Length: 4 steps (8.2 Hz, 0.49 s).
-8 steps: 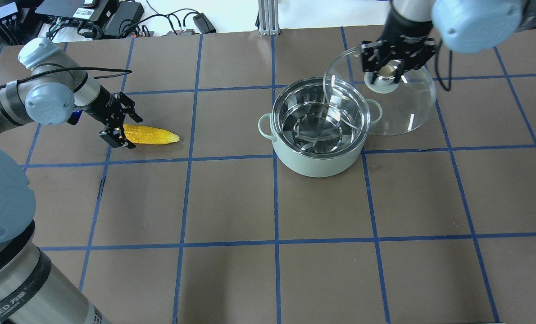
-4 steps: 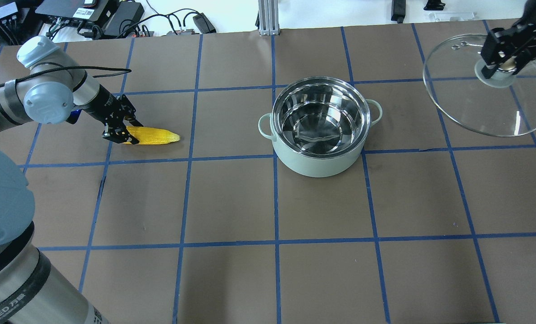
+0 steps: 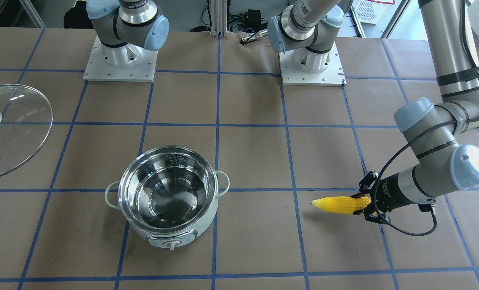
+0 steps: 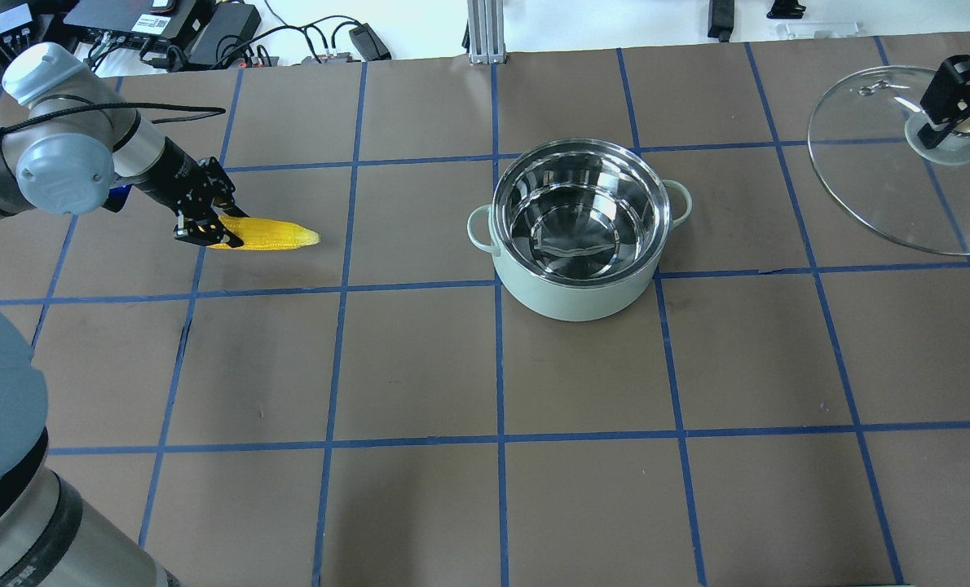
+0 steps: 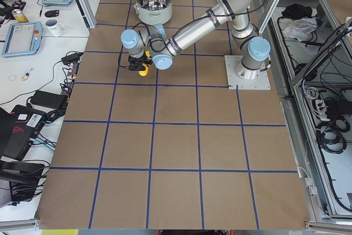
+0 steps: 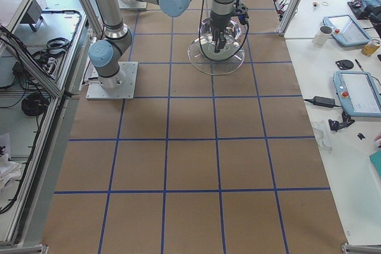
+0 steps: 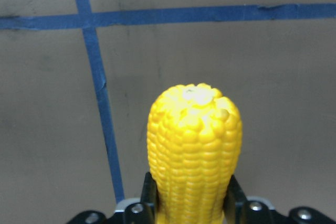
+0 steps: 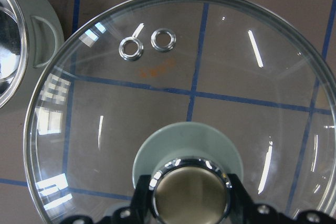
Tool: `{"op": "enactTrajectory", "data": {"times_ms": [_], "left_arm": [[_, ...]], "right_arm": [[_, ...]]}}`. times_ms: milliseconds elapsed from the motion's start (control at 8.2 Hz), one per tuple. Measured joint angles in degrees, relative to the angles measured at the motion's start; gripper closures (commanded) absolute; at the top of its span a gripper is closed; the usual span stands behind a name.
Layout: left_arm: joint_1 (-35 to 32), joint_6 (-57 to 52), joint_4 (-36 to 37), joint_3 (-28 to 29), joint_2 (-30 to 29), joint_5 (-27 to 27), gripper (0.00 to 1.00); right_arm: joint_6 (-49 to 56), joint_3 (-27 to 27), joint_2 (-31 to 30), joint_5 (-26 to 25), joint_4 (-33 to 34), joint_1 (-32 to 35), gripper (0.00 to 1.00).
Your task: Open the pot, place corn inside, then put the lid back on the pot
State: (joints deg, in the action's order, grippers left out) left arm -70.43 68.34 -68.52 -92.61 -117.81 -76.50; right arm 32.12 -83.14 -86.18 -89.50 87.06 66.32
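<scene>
While the right gripper [image 4: 954, 125] holds the lid [image 4: 868, 175], the left gripper [image 4: 209, 231], pinching the corn [image 4: 277, 236] endwise, may drop it early.

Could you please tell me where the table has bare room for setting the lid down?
Bare table lies between the pot and the lid, and between pot and corn. Crowded only around the left gripper.
</scene>
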Motion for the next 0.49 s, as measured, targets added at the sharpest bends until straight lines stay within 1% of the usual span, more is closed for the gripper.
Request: {"op": "enactTrajectory", "data": {"times_ms": [244,488], "left_arm": [[0.0,0.3,-5.3,0.3,5.6,0.1,1.00],[-0.4,0.4,-7.4,0.2,12.2,0.2,1.00]], "right_arm": [[0.2,-0.1,0.1,0.0,-0.1,-0.2,0.95],[0.4,-0.1,0.0,0.2,-0.2,-0.2,0.95]]}}
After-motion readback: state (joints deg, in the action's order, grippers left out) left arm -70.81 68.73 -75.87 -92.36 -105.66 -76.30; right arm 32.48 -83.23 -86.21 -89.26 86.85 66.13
